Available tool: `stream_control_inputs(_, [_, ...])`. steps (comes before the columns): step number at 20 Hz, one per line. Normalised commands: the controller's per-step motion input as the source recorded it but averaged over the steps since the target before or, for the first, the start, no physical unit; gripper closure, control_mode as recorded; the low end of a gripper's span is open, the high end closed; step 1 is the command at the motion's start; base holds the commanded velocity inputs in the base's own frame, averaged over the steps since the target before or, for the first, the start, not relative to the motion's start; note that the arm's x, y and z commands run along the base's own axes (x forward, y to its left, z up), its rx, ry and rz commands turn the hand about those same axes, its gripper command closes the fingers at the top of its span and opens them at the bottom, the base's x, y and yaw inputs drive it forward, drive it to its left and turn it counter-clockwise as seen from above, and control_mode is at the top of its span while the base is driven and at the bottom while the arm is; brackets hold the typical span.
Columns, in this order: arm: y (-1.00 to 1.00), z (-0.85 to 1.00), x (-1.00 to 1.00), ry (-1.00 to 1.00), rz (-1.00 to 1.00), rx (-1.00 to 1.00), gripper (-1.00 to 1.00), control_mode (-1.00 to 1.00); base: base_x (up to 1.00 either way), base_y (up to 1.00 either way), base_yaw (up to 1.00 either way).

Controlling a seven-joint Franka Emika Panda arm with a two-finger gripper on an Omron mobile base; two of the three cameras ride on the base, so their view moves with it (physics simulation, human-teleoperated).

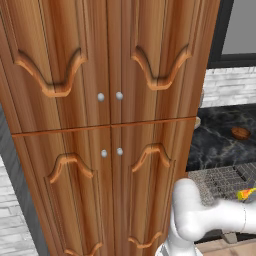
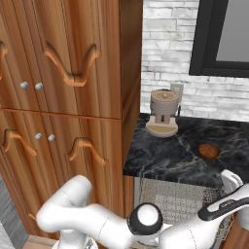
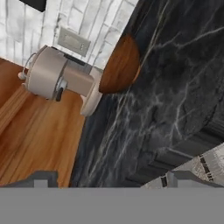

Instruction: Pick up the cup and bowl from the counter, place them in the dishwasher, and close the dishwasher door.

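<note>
Hand view is showing the end effector (image 3: 107, 179) standing apart and empty, aiming across the desk (image 3: 175, 78) at the bowl (image 3: 120, 65), which is sitting around the desk's middle. The cup (image 1: 246, 193) is already lying in the dishwasher (image 1: 220, 181) rack, so fetching the bowl looks next. A beige appliance (image 2: 163, 113) is standing just beside the bowl toward the wooden cabinet (image 1: 100, 125), crowding that approach.

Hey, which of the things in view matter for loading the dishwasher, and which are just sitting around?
Job:
bowl, on the counter
cup, over the rack
dishwasher rack
counter

Just there:
wooden cabinet
beige coffee machine, on the counter
wall socket
brick wall
</note>
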Motion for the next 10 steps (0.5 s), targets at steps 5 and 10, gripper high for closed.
stream_control_inputs(5, [0.75,0.0,0.56,0.0,-0.28,-0.13,-1.0,-1.0,0.0,0.0,0.0])
stream_control_inputs(10, [0.45,-0.07,0.58,0.0,-0.3,-0.02,-1.0,-1.0,0.0,0.0,0.0])
